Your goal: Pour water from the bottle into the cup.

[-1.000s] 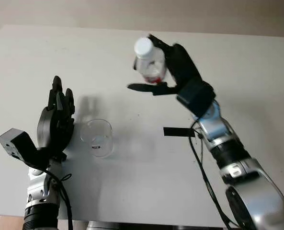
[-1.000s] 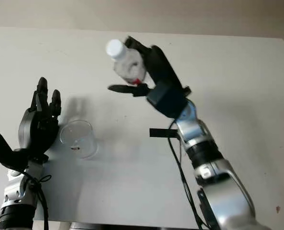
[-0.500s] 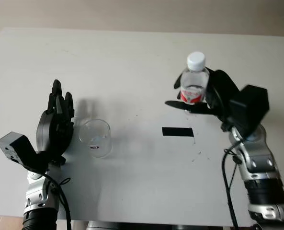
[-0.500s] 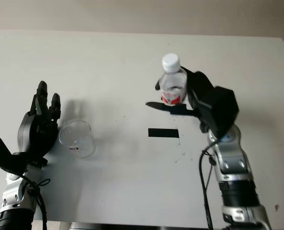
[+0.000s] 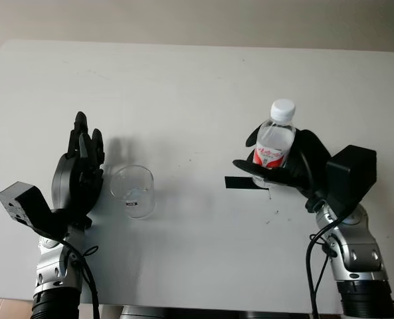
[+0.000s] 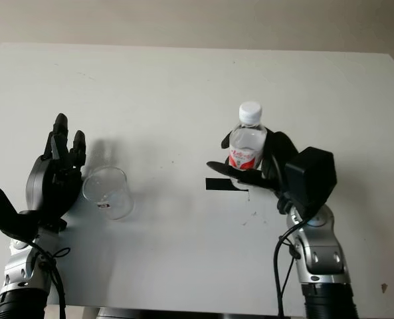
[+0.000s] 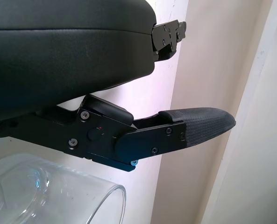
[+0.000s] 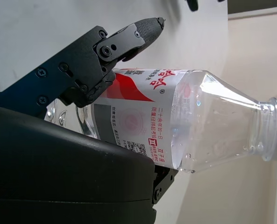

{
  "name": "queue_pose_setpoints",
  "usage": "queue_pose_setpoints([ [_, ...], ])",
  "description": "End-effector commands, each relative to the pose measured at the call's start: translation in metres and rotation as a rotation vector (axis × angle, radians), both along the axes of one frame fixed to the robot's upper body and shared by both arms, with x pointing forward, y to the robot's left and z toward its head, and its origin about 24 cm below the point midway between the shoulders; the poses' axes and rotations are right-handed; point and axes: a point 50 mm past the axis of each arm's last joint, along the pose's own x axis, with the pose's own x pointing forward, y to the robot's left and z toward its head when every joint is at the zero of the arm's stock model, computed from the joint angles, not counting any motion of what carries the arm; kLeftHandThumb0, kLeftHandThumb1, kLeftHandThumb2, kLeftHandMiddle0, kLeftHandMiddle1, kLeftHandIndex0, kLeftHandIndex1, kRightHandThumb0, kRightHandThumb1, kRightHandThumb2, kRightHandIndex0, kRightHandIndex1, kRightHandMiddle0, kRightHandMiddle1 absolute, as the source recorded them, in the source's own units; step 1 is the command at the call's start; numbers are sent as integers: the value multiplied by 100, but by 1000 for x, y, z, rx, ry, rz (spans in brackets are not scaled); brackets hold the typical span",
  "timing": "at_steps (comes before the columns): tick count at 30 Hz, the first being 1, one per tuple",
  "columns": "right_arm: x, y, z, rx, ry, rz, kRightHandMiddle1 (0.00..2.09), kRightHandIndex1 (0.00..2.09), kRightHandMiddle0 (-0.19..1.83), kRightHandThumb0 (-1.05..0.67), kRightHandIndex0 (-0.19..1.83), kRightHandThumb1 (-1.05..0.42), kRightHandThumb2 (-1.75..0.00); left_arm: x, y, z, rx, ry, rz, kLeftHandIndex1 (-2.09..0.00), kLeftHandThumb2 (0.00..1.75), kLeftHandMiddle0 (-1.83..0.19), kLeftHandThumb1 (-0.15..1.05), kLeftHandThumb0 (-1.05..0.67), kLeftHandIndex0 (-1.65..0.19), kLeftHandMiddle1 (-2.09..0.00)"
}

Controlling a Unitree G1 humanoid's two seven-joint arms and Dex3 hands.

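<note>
My right hand (image 5: 283, 173) is shut on a clear plastic bottle (image 5: 274, 143) with a white cap and a red-and-white label. The bottle stands upright at the table's right side, just above a black tape strip (image 5: 245, 183). In the right wrist view the fingers (image 8: 101, 56) wrap the bottle's (image 8: 175, 126) labelled body. A clear glass cup (image 5: 133, 191) stands upright on the table's left side. My left hand (image 5: 80, 169) is open right beside the cup, on its left. In the left wrist view the cup's rim (image 7: 59, 196) sits just below the left hand's finger (image 7: 194, 128).
The white table (image 5: 183, 86) stretches far behind both hands. A black cable (image 5: 313, 266) hangs along my right arm near the table's front edge.
My right hand has carried the bottle from high over the table's middle rightward and down, turning it from tilted to upright near the tape strip. The left hand and cup have stayed put.
</note>
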Motion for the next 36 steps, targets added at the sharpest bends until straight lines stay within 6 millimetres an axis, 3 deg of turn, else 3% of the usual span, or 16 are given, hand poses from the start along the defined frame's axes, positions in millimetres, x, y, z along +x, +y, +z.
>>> queue_pose_setpoints([
  [1, -2, 4, -2, 29, 11, 12, 209, 209, 35, -33, 88, -105, -25, -3, 2, -6, -3, 27, 1, 0, 60, 19, 105, -84, 19, -1],
  [15, 4, 12, -20, 23, 75, 29, 209, 209, 42, -35, 99, -105, -26, -7, 6, -6, -1, 24, 22, 0, 60, 19, 105, -84, 19, -2],
  [20, 6, 15, -24, -27, 36, 30, 209, 209, 49, -35, 114, -105, -29, -8, 7, -6, -5, 24, 35, 0, 61, 18, 105, -83, 19, -4],
  [28, 6, 14, -31, -109, -21, 23, 209, 209, 55, -35, 123, -105, -30, -10, 7, -6, -1, 27, 30, 0, 60, 18, 105, -83, 19, -5],
  [34, 5, 15, -37, -135, -38, 10, 209, 209, 61, -37, 117, -105, -27, -10, 8, -5, 5, 24, 27, 0, 60, 19, 105, -83, 19, -4],
  [36, 4, 15, -40, -119, -33, 10, 209, 209, 61, -38, 105, -105, -25, -10, 9, -5, 2, 25, 28, 0, 60, 19, 105, -83, 19, -4],
])
